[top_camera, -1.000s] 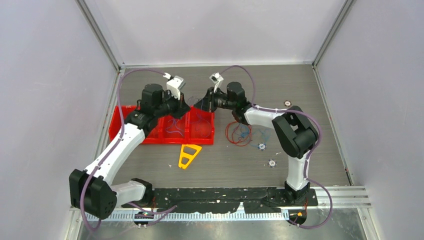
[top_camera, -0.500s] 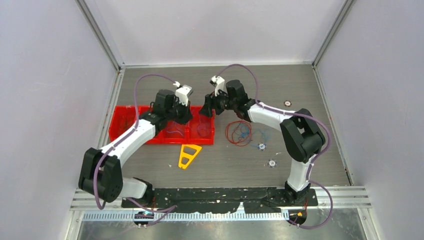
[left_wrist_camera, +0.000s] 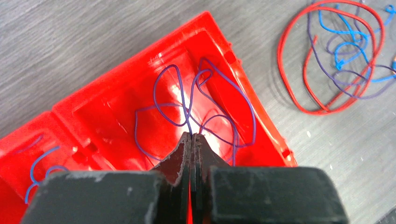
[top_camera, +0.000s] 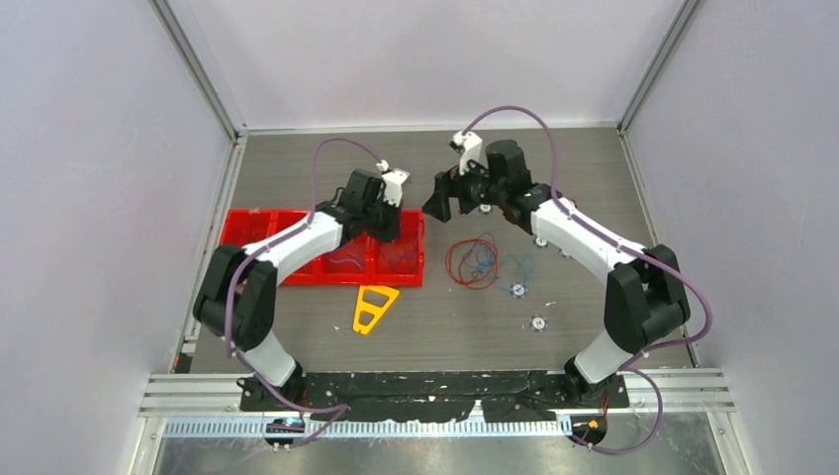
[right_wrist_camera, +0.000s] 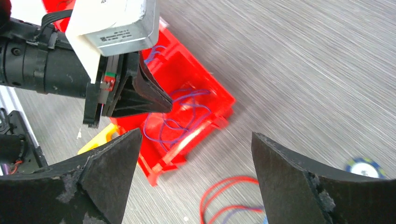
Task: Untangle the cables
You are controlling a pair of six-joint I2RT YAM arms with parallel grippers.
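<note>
- The left jaws are clenched on a thin purple cable (left_wrist_camera: 187,112), right over the end box of the red tray (left_wrist_camera: 243,74)
- The purple cable is seen lying in loops inside that end box, and a blue cable (left_wrist_camera: 39,158) is seen in the box next to it
- The right jaws are held wide apart with nothing in them, above the counter (top_camera: 594,158) just past the end of the tray
- The other cables are lying in a tangle (top_camera: 473,262) on the counter beside the tray: a big red cable (left_wrist_camera: 306,70) with blue and purple strands looped inside it
- The step in hand seems to be laying the purple cable down in its box
- This is done best if the cable is let go low inside the box, so that no loop is hung over the wall
- The hair-thin cable may get stuck to the jaws, so they should be lifted slowly and straight up
- The tray wall and the divider are close by the left jaws, so little room is given for sideways moves there
- The two arms are close together at the end of the tray, so a bump should be watched for
- More open room is found at the far side of the counter
- A yellow triangle (top_camera: 374,307) and small round discs (top_camera: 538,323) are lying on the near side of the tangle
</note>
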